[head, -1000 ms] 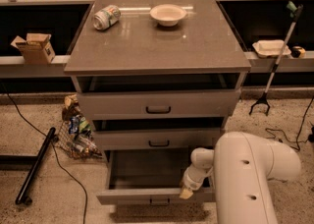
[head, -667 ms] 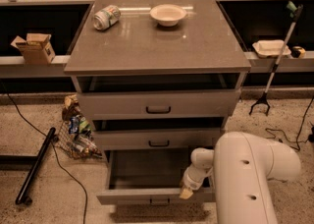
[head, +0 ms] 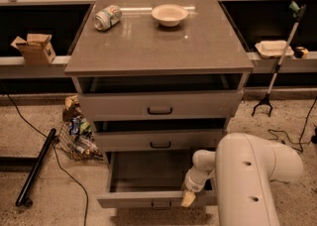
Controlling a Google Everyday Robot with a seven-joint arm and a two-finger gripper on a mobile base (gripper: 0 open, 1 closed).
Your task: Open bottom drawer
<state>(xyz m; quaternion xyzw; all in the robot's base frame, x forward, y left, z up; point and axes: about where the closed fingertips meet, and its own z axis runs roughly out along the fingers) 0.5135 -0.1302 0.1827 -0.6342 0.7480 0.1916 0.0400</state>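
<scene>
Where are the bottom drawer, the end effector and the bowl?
bottom drawer point(head: 133, 200): camera view, pulled-out front panel.
end effector point(head: 188, 198): camera view, pale tip at the drawer front.
bowl point(head: 170, 15): camera view, its centre.

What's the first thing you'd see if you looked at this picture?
The big white robot arm at the lower right grabs your eye, with its claw at the front edge of the bottom drawer, which is pulled out. On top of the grey cabinet sit a tipped-over can and a white bowl.
</scene>
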